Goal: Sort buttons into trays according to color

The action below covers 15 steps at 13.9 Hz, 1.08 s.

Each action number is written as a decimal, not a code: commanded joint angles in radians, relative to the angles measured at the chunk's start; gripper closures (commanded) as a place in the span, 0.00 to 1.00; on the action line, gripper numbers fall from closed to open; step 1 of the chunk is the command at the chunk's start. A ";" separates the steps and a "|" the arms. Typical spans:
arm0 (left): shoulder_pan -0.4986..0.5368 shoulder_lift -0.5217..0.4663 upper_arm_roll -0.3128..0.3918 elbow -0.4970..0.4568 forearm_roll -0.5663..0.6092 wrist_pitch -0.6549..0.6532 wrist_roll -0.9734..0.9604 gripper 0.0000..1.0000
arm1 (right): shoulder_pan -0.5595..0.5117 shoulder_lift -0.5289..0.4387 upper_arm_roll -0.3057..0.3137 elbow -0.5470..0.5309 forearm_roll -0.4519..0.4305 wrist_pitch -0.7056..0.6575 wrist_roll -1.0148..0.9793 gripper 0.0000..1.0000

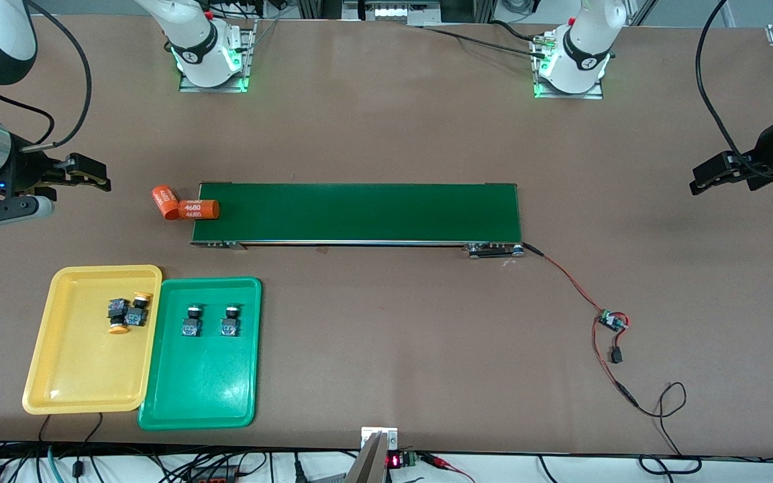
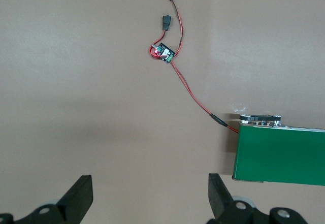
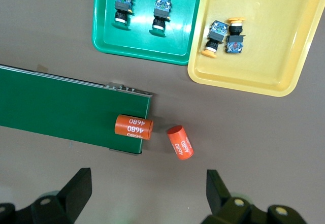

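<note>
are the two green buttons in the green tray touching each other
Apart: the right wrist view shows bare tray floor between the two green buttons in the green tray.

White print "4680" reads on both orange cylinders: one (image 1: 198, 209) lying at the conveyor belt's (image 1: 359, 213) end toward the right arm, overlapping its edge, the other (image 1: 164, 199) apart from it at its 10 o'clock on the table.

A plain brown table (image 1: 386, 134) filled nearly the whole scene, evenly lit and matte. Along its edge nearest the front camera hung a tangle of dark cables (image 1: 158, 466), and metal framing (image 1: 393, 10) stood at the edge by the bases.
</note>
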 commanded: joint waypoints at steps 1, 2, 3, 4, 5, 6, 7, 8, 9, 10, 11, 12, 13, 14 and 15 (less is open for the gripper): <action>-0.001 -0.002 -0.001 0.012 -0.012 -0.010 0.005 0.00 | -0.009 0.005 0.003 0.019 -0.001 -0.020 -0.009 0.00; -0.002 -0.002 -0.001 0.012 -0.010 -0.008 0.005 0.00 | -0.002 0.004 0.005 0.019 -0.003 -0.020 -0.008 0.00; -0.002 -0.002 -0.001 0.012 -0.010 -0.010 0.005 0.00 | 0.003 0.002 0.005 0.019 -0.003 -0.020 0.001 0.00; -0.002 -0.002 -0.001 0.012 -0.010 -0.010 0.005 0.00 | -0.003 0.004 0.005 0.019 -0.003 -0.019 -0.003 0.00; -0.002 -0.002 -0.001 0.012 -0.010 -0.008 0.005 0.00 | -0.009 0.004 0.005 0.019 -0.003 -0.020 -0.011 0.00; -0.002 -0.002 -0.001 0.012 -0.010 -0.008 0.005 0.00 | -0.009 0.004 0.003 0.019 -0.003 -0.022 -0.011 0.00; -0.002 -0.002 -0.001 0.012 -0.010 -0.008 0.005 0.00 | -0.006 0.002 0.003 0.019 -0.003 -0.022 -0.009 0.00; -0.001 -0.002 -0.001 0.012 -0.010 -0.008 0.005 0.00 | -0.005 0.002 0.005 0.019 -0.003 -0.022 -0.009 0.00; -0.002 -0.002 -0.001 0.012 -0.010 -0.008 0.005 0.00 | -0.005 0.002 0.005 0.019 -0.003 -0.022 -0.009 0.00; -0.002 -0.002 -0.001 0.012 -0.010 -0.008 0.005 0.00 | -0.006 0.002 0.003 0.019 -0.003 -0.022 -0.009 0.00; -0.002 -0.002 -0.001 0.012 -0.010 -0.008 0.005 0.00 | -0.008 0.002 0.005 0.019 -0.003 -0.022 -0.009 0.00; -0.002 -0.002 -0.001 0.012 -0.010 -0.008 0.005 0.00 | -0.008 0.002 0.003 0.019 -0.003 -0.022 -0.009 0.00; -0.002 -0.002 -0.001 0.012 -0.010 -0.008 0.005 0.00 | -0.008 0.002 0.003 0.019 -0.003 -0.022 -0.009 0.00; -0.002 -0.002 -0.001 0.012 -0.010 -0.008 0.005 0.00 | -0.008 0.002 0.003 0.019 -0.003 -0.022 -0.009 0.00; -0.002 -0.002 -0.001 0.012 -0.010 -0.008 0.005 0.00 | -0.008 0.002 0.005 0.018 -0.003 -0.023 -0.009 0.00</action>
